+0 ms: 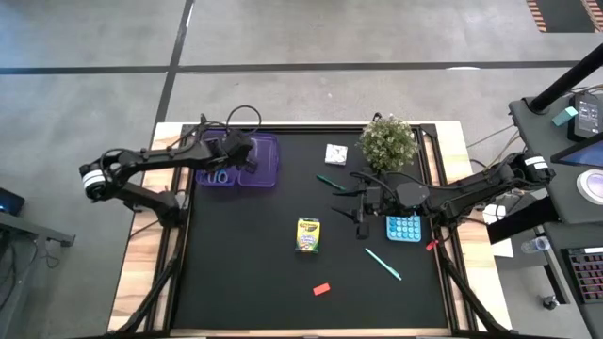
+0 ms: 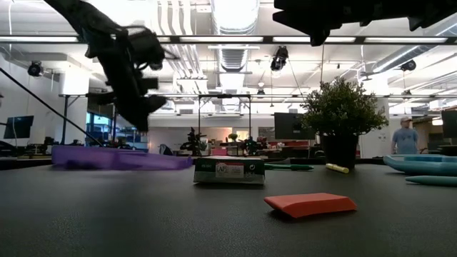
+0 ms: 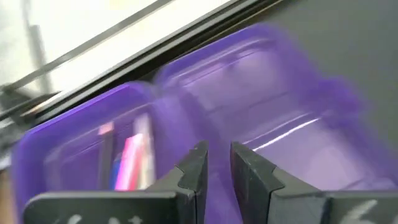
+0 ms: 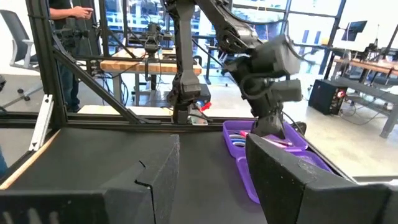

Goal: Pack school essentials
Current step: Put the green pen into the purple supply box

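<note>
The translucent purple case (image 1: 236, 160) lies open at the table's far left, and pink and other pens (image 3: 130, 162) lie in one half. My left gripper (image 3: 216, 155) hovers above the case (image 3: 261, 93), pointing slantwise down. Its fingers stand a narrow gap apart with nothing between them. My right gripper (image 4: 211, 155) hangs wide open and level above the table's right middle (image 1: 360, 203), holding nothing. On the black mat lie the yellow-green crayon box (image 1: 308, 234), a red eraser (image 1: 322, 289), a teal pen (image 1: 383, 264), a green pen (image 1: 332, 183) and a white pad (image 1: 335, 153).
A bushy potted plant (image 1: 388, 141) stands at the far right of the mat. A blue calculator-like thing (image 1: 403, 227) lies under my right arm. In the low view the eraser (image 2: 310, 204) and the crayon box (image 2: 228, 172) lie nearest. A person (image 2: 405, 135) stands beyond the table.
</note>
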Available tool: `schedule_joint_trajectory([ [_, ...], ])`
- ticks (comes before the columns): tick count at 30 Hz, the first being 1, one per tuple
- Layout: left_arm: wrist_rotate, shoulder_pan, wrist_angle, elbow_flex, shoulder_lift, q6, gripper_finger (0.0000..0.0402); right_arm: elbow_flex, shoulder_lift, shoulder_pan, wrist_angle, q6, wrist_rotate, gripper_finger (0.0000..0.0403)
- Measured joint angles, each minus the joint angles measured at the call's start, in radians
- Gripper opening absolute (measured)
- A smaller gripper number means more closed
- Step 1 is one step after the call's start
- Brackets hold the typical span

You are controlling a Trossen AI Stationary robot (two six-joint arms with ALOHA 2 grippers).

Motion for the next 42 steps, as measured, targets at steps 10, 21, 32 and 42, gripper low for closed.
schedule_joint_trajectory([
  [10, 0.069, -0.289, 0.266, -0.001, -0.024, -0.002, 0.0051, 0.055, 0.001, -0.018, -0.177, 0.074, 0.002, 0.0173],
  [21, 0.059, -0.55, 0.463, -0.026, -0.019, -0.003, 0.0051, 0.183, 0.005, -0.02, -0.614, 0.208, 0.062, 0.0173],
  [32, 0.052, -0.652, 0.494, -0.031, -0.017, -0.022, 0.005, 0.324, 0.184, -0.079, -0.861, 0.376, 0.104, 0.0173],
  [42, 0.007, -0.65, 0.508, -0.029, -0.056, 0.03, 0.005, 0.692, 0.549, -0.269, -1.323, 0.227, 0.102, 0.0173],
])
